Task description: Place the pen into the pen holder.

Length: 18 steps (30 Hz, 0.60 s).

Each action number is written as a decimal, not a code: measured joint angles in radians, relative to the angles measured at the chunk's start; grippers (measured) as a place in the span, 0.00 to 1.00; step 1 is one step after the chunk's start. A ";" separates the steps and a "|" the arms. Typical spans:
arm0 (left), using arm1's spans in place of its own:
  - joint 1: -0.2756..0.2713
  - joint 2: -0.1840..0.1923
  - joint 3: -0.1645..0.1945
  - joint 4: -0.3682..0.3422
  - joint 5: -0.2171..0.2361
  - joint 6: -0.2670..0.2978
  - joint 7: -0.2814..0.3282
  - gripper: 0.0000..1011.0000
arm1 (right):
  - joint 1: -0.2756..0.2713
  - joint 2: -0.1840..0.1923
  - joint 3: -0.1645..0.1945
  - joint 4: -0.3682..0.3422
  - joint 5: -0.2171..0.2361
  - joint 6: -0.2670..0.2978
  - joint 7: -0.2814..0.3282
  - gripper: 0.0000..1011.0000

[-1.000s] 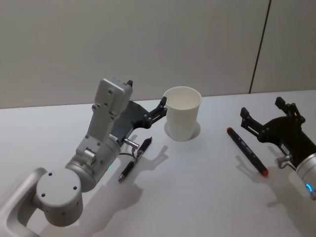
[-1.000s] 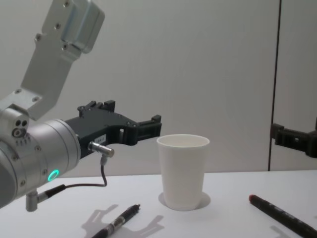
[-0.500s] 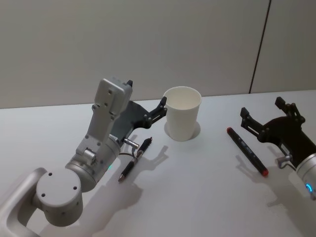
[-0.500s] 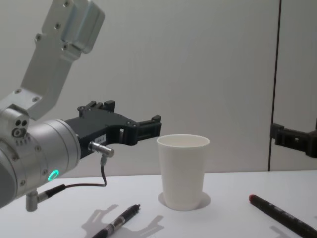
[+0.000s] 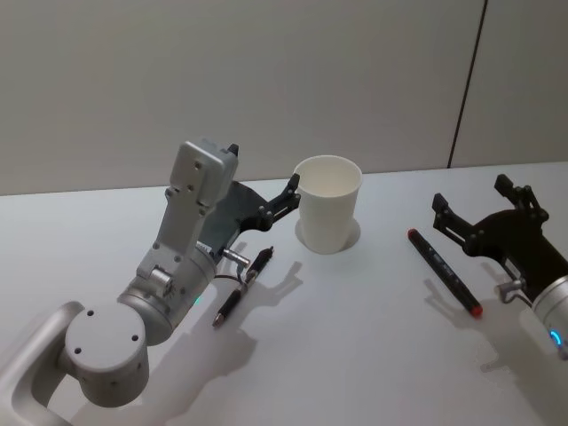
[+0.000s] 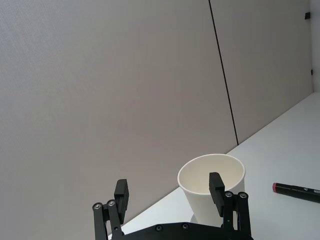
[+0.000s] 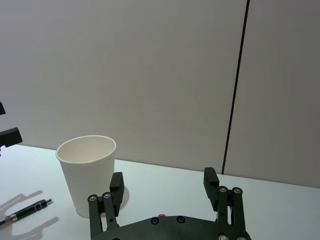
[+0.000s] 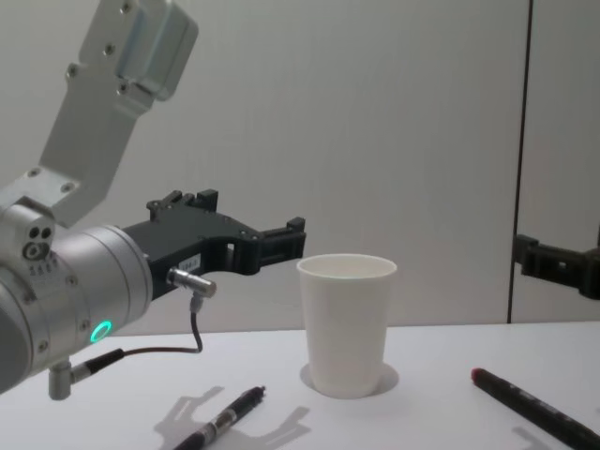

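Observation:
The pen holder, a white paper cup (image 5: pixel 327 206) (image 8: pixel 346 323), stands upright and empty at the table's middle back. A slim black pen (image 5: pixel 241 286) (image 8: pixel 225 419) lies on the table to its left, below my left arm. A black marker with red ends (image 5: pixel 444 272) (image 8: pixel 534 410) lies to the cup's right. My left gripper (image 5: pixel 288 195) (image 6: pixel 169 189) hovers open just left of the cup's rim, holding nothing. My right gripper (image 5: pixel 473 197) (image 7: pixel 163 181) is open and empty above the marker's far end.
The white table (image 5: pixel 355 355) runs back to a grey wall with a dark vertical seam (image 5: pixel 466 84). A cable (image 8: pixel 192 333) hangs from the left wrist over the black pen. Open table surface lies in front of the cup, between the two pens.

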 joint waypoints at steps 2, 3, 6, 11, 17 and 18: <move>0.000 0.000 0.000 0.000 0.000 0.000 0.000 0.99 | -0.002 0.002 0.002 -0.001 0.001 0.002 -0.002 0.99; 0.000 0.000 0.000 0.000 0.000 0.000 0.000 0.99 | -0.004 0.003 0.002 -0.002 0.002 0.003 -0.003 0.99; 0.000 0.000 0.000 0.000 0.000 0.000 0.000 0.99 | -0.016 0.011 0.007 -0.012 0.008 0.012 -0.011 0.99; 0.000 0.000 0.000 0.000 0.000 0.000 0.000 0.99 | -0.040 0.028 0.018 -0.032 0.021 0.024 -0.027 0.99; 0.000 0.000 0.000 0.000 0.000 0.000 0.000 0.99 | -0.075 0.055 0.035 -0.063 0.039 0.038 -0.046 0.99; 0.000 0.000 0.000 0.000 0.000 0.000 0.000 0.99 | -0.083 0.063 0.040 -0.072 0.043 0.042 -0.050 0.99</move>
